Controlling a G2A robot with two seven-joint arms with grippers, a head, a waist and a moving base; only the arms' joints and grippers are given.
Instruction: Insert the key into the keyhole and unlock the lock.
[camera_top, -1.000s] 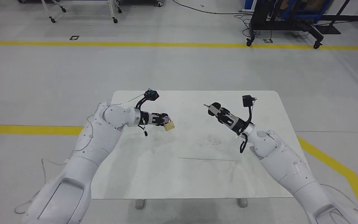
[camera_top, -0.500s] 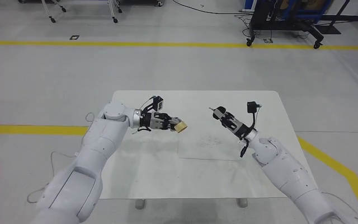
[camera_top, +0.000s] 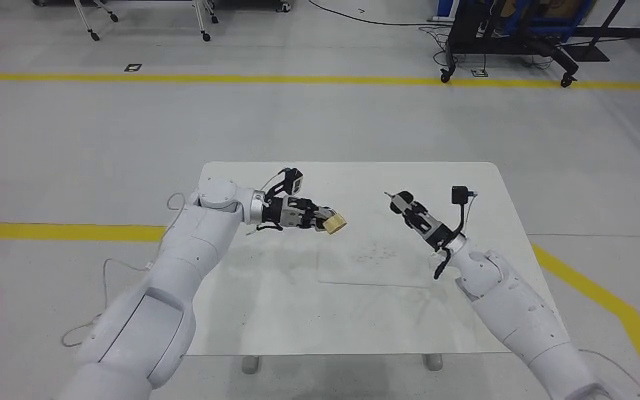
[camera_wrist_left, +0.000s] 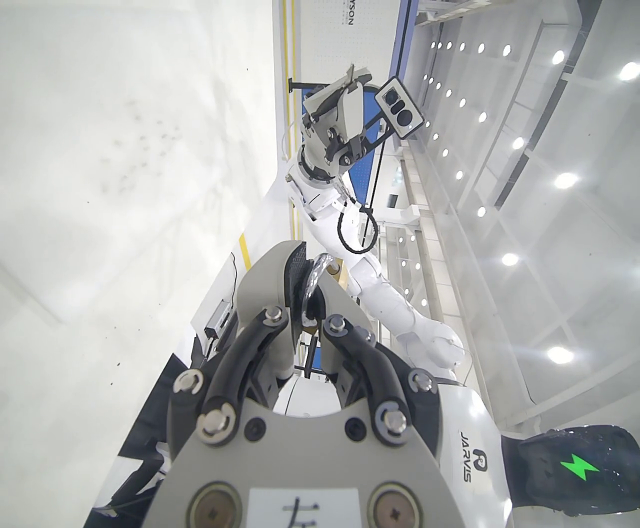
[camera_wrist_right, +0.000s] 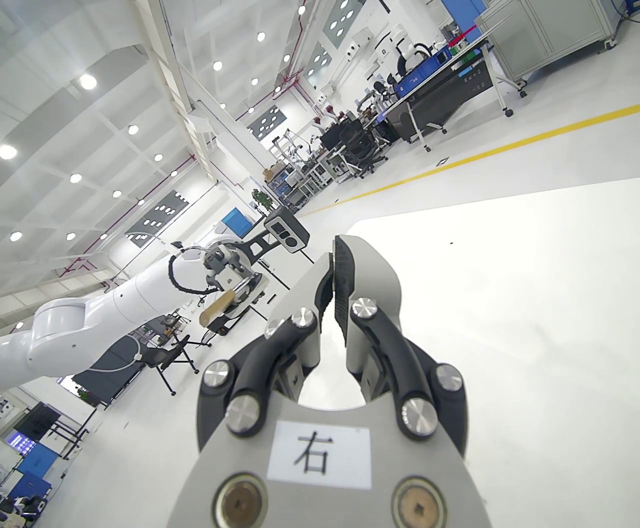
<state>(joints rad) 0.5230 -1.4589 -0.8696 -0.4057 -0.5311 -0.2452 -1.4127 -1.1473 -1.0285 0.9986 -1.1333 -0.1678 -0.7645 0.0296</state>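
Observation:
A brass padlock (camera_top: 334, 222) hangs above the white table (camera_top: 290, 300), left of its middle. My left gripper (camera_top: 318, 217) is shut on it. The left wrist view has the fingers (camera_wrist_left: 295, 272) clamped on the silver shackle (camera_wrist_left: 320, 264), with the brass body mostly hidden behind them. My right gripper (camera_top: 399, 203) is held above the table to the right, a short gap from the lock, and is shut on the thin key (camera_top: 388, 195). In the right wrist view its pads (camera_wrist_right: 334, 280) are pressed together, and the padlock (camera_wrist_right: 217, 305) shows beyond, held out toward them.
Faint dark scuff marks (camera_top: 375, 250) dot the table between the arms. The table's far edge (camera_top: 350, 164) meets open grey floor with a yellow line (camera_top: 300, 78). Wheeled racks (camera_top: 510, 50) stand far behind.
My left arm has carried the padlock rightward toward the table's middle. My right gripper has shifted slightly to the right and nearer, still shut.

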